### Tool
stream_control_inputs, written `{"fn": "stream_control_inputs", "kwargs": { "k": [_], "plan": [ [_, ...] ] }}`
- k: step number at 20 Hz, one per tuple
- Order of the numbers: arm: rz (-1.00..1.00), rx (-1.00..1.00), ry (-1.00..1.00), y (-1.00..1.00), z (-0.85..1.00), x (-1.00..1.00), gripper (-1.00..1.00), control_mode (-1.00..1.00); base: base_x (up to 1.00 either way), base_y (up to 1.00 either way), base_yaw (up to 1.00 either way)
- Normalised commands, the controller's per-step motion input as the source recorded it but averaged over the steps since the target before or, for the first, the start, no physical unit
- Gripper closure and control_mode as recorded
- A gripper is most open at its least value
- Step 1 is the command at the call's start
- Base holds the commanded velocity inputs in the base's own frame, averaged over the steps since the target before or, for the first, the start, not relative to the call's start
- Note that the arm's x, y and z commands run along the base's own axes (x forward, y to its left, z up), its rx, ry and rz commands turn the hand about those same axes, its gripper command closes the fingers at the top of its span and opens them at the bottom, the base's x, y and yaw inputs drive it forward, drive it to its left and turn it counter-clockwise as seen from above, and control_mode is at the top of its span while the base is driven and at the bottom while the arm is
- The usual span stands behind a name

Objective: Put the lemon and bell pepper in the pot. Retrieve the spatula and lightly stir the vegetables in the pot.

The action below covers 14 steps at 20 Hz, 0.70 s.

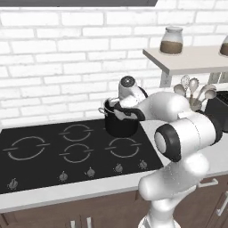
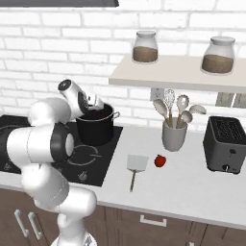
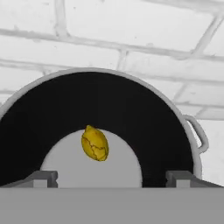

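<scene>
Over the black stockpot (image 1: 119,125) on the back right burner of the cooktop (image 1: 40,151), we are seeing the arm reaching forward with its wrist bent down. Its gripper (image 3: 112,178) is hanging just above the rim, jaws standing wide apart and gripping nothing. We are noting the lemon (image 3: 95,143) lying loose on the pot's pale bottom. On the counter (image 2: 192,187) to the right, the spatula (image 2: 136,167) is lying just beside the red bell pepper (image 2: 160,161).
</scene>
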Motion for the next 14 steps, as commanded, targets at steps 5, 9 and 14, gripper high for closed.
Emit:
{"fn": "stream_control_inputs", "kwargs": {
  "k": [5, 9, 14],
  "plan": [
    [-0.08, 0.08, -0.05, -0.25, 0.34, -1.0, -1.0, -1.0, 0.0, 0.0, 0.0],
    [-0.17, 0.12, 0.0, -0.68, 0.02, -0.95, -1.0, -1.0, 0.0, 0.0, 0.0],
    [-0.15, 0.11, 0.02, -0.8, 0.0, -0.61, -1.0, -1.0, 0.0, 0.0, 0.0]
  ]
}}
